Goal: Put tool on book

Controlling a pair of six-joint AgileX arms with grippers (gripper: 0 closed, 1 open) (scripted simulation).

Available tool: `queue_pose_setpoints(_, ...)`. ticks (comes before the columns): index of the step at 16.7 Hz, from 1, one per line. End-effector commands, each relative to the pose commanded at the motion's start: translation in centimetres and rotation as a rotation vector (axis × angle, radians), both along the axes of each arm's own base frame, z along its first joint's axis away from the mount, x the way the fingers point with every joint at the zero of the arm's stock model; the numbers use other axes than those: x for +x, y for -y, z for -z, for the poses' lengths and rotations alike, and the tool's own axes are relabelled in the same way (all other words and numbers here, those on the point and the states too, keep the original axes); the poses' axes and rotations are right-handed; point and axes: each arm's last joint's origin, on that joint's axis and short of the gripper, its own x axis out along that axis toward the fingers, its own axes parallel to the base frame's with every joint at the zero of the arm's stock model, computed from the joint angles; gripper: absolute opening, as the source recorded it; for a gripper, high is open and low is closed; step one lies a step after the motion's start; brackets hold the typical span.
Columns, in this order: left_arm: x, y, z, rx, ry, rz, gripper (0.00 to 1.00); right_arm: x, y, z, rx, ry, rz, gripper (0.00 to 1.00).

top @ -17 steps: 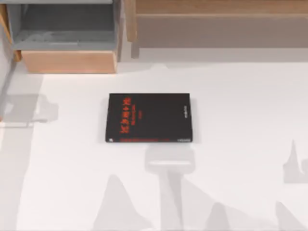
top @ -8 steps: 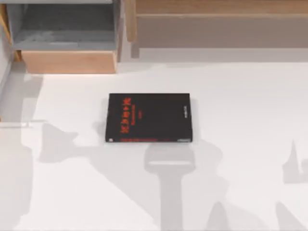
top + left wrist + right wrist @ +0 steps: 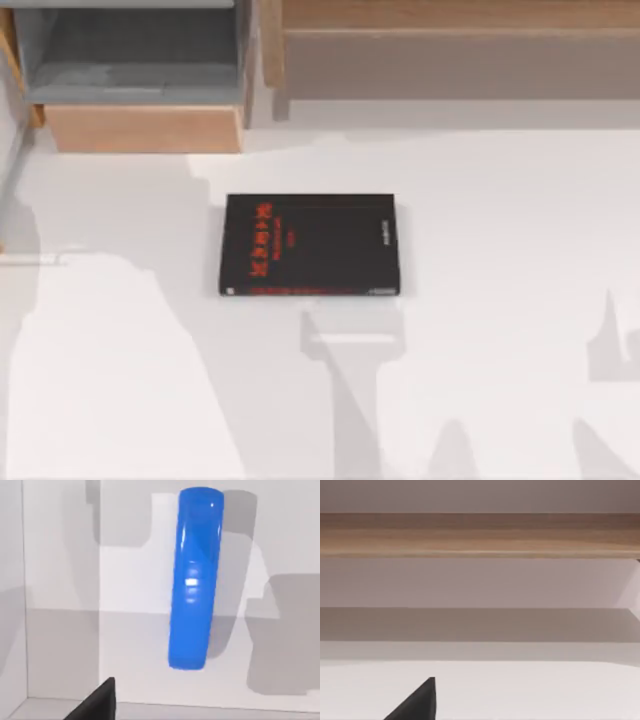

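The black book (image 3: pixel 310 245) with red lettering lies flat at the middle of the white table (image 3: pixel 500 300), a red line along its near edge. In the left wrist view the blue tool (image 3: pixel 194 580) lies on a pale surface, a small white mark near its far end. A dark part of my left gripper (image 3: pixel 97 700) shows at that view's edge, short of the tool and apart from it. A dark part of my right gripper (image 3: pixel 417 700) hangs over bare table, facing the wooden board.
A grey open compartment with a wooden front (image 3: pixel 140 128) stands at the back left. A long wooden board (image 3: pixel 450 15) runs along the back, also seen as the board (image 3: pixel 480 535) in the right wrist view. Arm shadows cross the table's left and front.
The book has not moved. The large shadow on the table's left side has spread and shifted toward the back left over the two earlier frames.
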Motion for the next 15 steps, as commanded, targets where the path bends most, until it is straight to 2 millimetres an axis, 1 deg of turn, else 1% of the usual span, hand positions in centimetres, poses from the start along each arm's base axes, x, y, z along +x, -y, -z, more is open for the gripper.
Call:
queue_pose_setpoints(1,0.7,-1.0,1.2,-0.009,-0.037,-0.006,1.0,0.0,0.0,0.0,0.0,0.0,0.0,1.0)
queue_pose_setpoints(3,1.8,-2.2,3.2,-0.028,-0.095,-0.004,1.0,0.0,0.0,0.0,0.0,0.0,0.0,1.0)
queue_pose_setpoints(6,3.0,-2.8,5.3,-0.044,-0.131,0.02,1.0,0.0,0.0,0.0,0.0,0.0,0.0,1.0)
queue_pose_setpoints(9,3.8,-2.6,6.1,-0.046,-0.128,0.047,1.0,0.0,0.0,0.0,0.0,0.0,0.0,1.0)
queue_pose_setpoints(15,3.8,-2.7,6.1,-0.045,-0.128,0.045,1.0,0.0,0.0,0.0,0.0,0.0,0.0,1.0)
